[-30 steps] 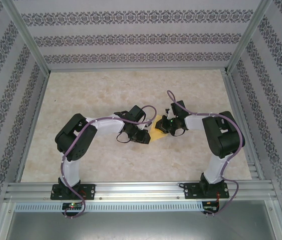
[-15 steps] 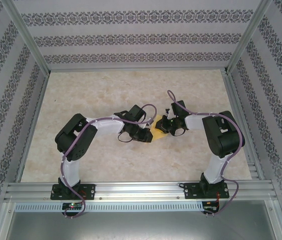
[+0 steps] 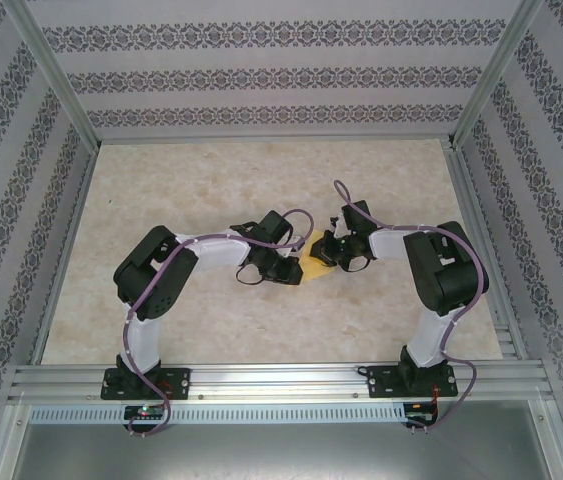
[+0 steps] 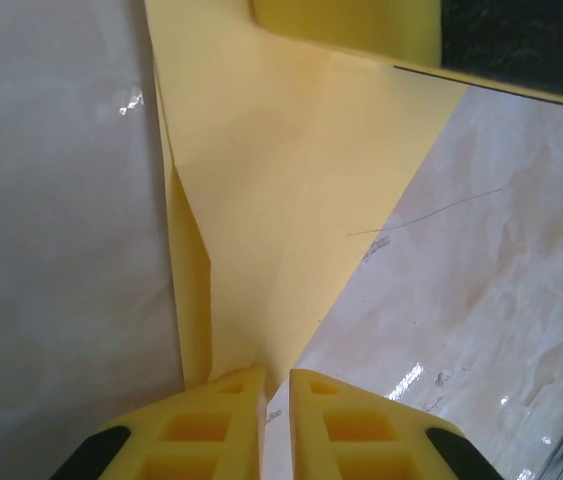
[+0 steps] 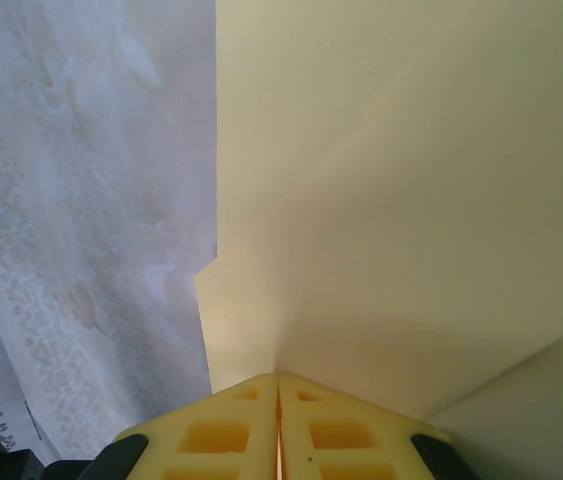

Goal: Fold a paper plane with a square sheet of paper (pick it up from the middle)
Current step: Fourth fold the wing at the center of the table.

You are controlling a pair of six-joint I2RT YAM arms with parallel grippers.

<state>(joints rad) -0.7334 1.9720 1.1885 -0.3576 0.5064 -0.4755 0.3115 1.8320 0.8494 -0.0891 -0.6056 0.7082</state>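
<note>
The yellow paper [image 3: 315, 265], partly folded with creases and a narrow pointed end, is held just above the table between both grippers. In the left wrist view the paper [image 4: 281, 200] tapers down to my left gripper [image 4: 277, 385], whose jaws stand a narrow gap apart with the tip at that gap and pale table showing through it. The right gripper [image 5: 278, 385] is shut on an edge of the paper [image 5: 391, 200], its fingers pressed together. From above, the left gripper [image 3: 298, 272] sits at the sheet's lower left and the right gripper [image 3: 328, 256] at its upper right.
The marble-patterned table [image 3: 201, 180] stretches to the back and left inside patterned walls. An aluminium rail [image 3: 281, 380] runs along the near edge by the arm bases. The right gripper's yellow finger [image 4: 351, 25] and black body [image 4: 521, 40] sit at the top of the left wrist view.
The left arm's elbow has shifted slightly right and down. The paper and both grippers stay almost where they were.
</note>
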